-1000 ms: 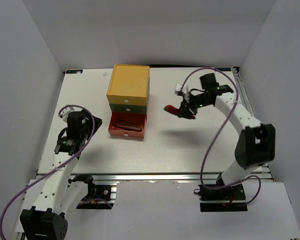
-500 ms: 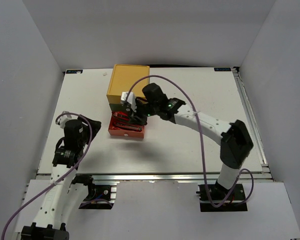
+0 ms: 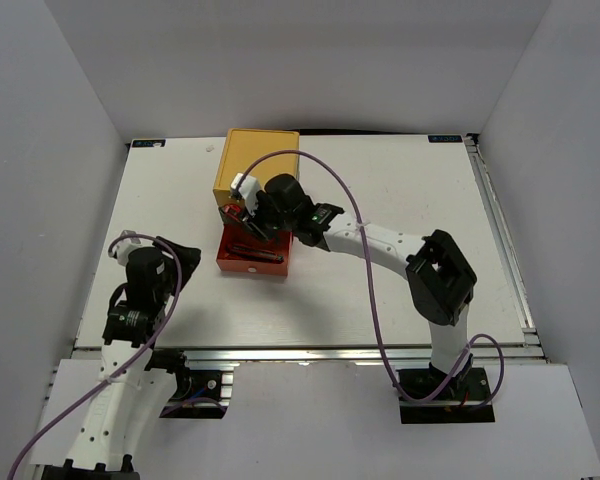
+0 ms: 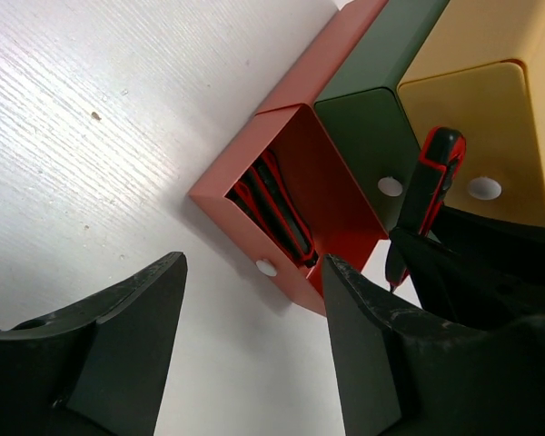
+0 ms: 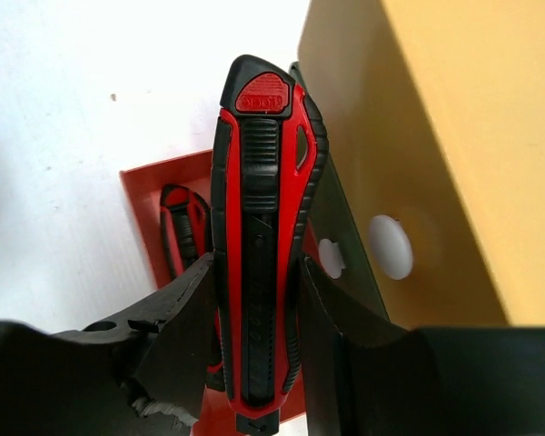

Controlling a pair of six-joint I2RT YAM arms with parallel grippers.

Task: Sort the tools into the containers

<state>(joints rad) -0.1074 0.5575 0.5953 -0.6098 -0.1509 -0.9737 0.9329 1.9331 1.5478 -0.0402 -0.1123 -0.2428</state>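
The chest (image 3: 258, 165) stands at the back of the table, with a yellow top, a green middle drawer (image 4: 372, 136) and a red bottom drawer (image 3: 252, 258) pulled out. Red-and-black pocket tools (image 4: 277, 213) lie inside the red drawer. My right gripper (image 3: 248, 215) is shut on another red-and-black pocket tool (image 5: 263, 245), held lengthwise just above the open red drawer and close to the chest's front. My left gripper (image 3: 177, 250) is open and holds nothing. It is well above the table to the left of the red drawer, and its fingers (image 4: 127, 336) frame that drawer's white knob (image 4: 266, 267).
White knobs (image 5: 391, 245) mark the green and yellow drawer fronts. Grey walls enclose the white table (image 3: 400, 200) on three sides. A metal rail (image 3: 310, 350) runs along the near edge. Purple cables (image 3: 365, 290) loop from both arms.
My right arm has swung left across the table with the pocket tool, from right of the chest to above the open red drawer. The left arm drew back slightly toward the near edge.
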